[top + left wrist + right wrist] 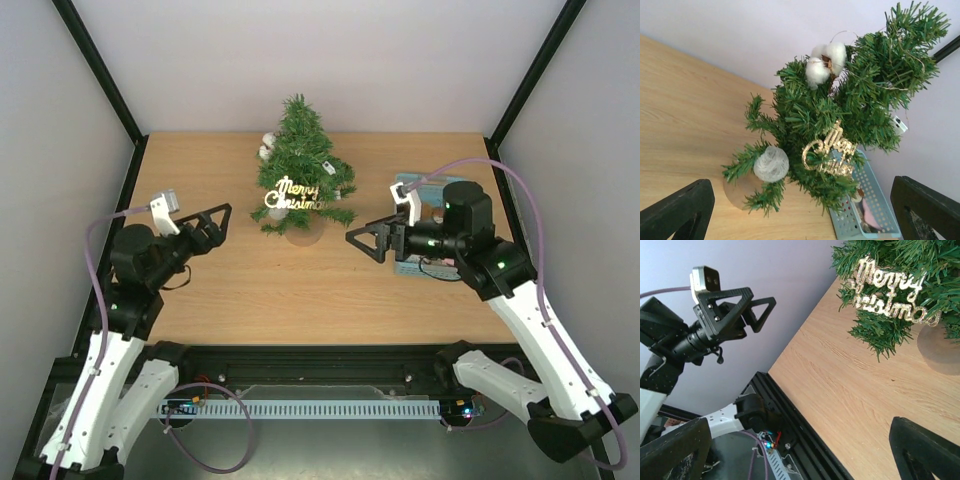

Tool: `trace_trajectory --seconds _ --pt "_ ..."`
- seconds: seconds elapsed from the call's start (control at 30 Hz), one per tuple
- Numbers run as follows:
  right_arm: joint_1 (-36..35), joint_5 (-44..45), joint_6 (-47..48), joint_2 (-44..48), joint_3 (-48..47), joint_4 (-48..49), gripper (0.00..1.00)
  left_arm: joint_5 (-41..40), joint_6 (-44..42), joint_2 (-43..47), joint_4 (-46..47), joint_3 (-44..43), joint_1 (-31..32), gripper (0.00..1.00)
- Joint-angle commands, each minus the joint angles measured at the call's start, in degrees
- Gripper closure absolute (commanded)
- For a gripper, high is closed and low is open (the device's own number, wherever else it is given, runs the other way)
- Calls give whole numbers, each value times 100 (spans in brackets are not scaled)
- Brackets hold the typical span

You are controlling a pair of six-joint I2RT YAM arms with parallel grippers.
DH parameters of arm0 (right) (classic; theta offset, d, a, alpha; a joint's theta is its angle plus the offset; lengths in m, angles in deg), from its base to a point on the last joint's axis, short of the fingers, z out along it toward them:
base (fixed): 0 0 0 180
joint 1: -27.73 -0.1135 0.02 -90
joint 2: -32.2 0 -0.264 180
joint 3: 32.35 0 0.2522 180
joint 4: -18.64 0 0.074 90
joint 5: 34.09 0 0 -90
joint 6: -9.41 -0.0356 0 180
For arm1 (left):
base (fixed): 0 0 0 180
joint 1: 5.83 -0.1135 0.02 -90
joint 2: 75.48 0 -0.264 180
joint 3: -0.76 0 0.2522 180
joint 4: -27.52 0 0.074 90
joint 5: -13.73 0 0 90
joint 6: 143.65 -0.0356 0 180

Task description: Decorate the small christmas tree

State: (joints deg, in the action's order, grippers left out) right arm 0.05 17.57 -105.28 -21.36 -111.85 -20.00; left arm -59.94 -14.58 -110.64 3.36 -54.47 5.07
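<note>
Left gripper (222,222) and right gripper (362,245) gape empty. I'd dip the right one into the basket (404,184), right of the tree (300,175), for an ornament.

The right arm (470,235) hides most of the basket (403,182); its contents cannot be told. The right wrist view crops the tree (875,335).

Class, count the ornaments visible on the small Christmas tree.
3 on the tree: cotton boll high up, white ball low down, gold sign in front. Others may be hidden.
</note>
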Motion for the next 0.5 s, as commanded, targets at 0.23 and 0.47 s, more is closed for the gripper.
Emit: trace_trajectory --seconds 0.23,0.47 --pt "30 305 -612 610 -18 -510 1 392 438 608 -1155 -303 -26 1" --pt "35 911 -387 565 -193 -961 1 377 453 867 -1535 -486 -26 1"
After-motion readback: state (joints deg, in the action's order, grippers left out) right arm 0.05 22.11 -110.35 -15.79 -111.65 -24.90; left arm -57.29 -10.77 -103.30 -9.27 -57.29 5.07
